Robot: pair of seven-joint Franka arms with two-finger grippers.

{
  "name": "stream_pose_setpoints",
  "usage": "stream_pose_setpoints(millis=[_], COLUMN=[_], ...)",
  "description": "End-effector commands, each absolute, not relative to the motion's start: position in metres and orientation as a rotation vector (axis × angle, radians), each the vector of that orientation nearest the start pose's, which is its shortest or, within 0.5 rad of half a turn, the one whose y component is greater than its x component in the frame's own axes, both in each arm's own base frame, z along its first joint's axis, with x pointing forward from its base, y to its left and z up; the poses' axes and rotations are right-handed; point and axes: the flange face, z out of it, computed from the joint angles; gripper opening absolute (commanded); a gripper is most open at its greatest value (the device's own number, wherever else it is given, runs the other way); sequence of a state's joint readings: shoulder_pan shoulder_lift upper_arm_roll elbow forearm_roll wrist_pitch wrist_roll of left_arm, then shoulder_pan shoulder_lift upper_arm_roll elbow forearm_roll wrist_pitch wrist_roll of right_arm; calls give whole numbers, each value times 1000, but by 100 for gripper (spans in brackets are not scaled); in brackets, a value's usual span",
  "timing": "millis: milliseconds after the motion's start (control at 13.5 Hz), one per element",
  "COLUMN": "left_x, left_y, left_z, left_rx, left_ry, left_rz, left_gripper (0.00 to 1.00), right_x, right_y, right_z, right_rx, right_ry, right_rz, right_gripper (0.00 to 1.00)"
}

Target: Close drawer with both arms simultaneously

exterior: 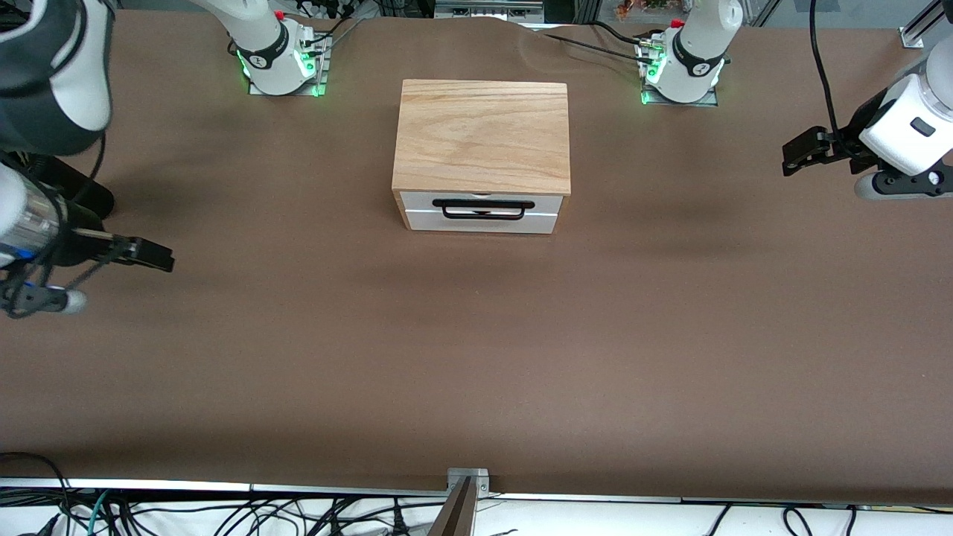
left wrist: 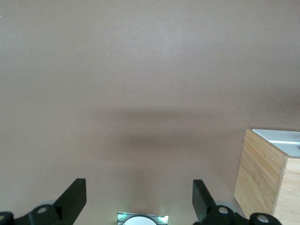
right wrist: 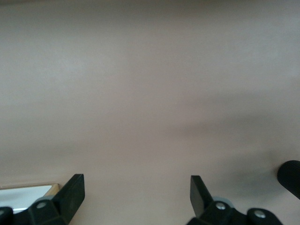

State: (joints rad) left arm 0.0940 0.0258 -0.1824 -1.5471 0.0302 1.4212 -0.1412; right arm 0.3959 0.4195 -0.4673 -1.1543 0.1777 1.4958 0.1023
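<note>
The light wooden box (exterior: 484, 134) stands mid-table between the two arm bases. Its drawer's white front panel (exterior: 418, 221) with the long black handle (exterior: 484, 203) faces the front camera. The panel lies about flush with the box, and no tray shows. My left gripper (exterior: 789, 158) hangs open and empty over the table at the left arm's end, well away from the box. Its wrist view (left wrist: 139, 197) shows the box's side (left wrist: 260, 180). My right gripper (exterior: 164, 259) is open and empty over the right arm's end, also in its wrist view (right wrist: 137, 194).
The brown table (exterior: 476, 357) stretches wide around the box. The two arm bases (exterior: 279, 63) (exterior: 681, 74) with green lights stand at the table's edge farthest from the front camera. A metal bracket (exterior: 467, 480) sits at the near edge. Cables lie below that edge.
</note>
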Motion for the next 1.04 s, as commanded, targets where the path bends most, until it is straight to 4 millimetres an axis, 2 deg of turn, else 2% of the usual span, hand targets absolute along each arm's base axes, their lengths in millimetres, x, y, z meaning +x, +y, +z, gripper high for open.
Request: stream_pose_setpoints(millis=[0, 74, 148, 222, 370, 519, 741, 963], left_x=[534, 533, 532, 532, 534, 536, 535, 535], left_y=[-43, -44, -43, -43, -43, -43, -42, -42], left_z=[598, 593, 591, 590, 589, 587, 587, 587], left_rx=[-3105, -3104, -3104, -3104, -3104, -3101, -3098, -3108], left_ry=[-86, -86, -89, -87, -79, -72, -69, -72], left_rz=[231, 229, 219, 219, 219, 213, 218, 220], left_gripper=[100, 100, 100, 100, 100, 100, 100, 100], right_x=[644, 633, 623, 615, 608, 600, 603, 605], right_y=[26, 11, 5, 2, 9, 0, 3, 3], right_z=[599, 600, 601, 599, 599, 598, 588, 588], right_rx=[-3126, -3120, -3099, -3085, -3135, -3131, -3135, -3135], right_ry=[235, 257, 239, 216, 165, 180, 169, 166], right_rz=[33, 30, -5, -17, 2, 22, 53, 48], right_gripper=[100, 100, 100, 100, 100, 100, 100, 100])
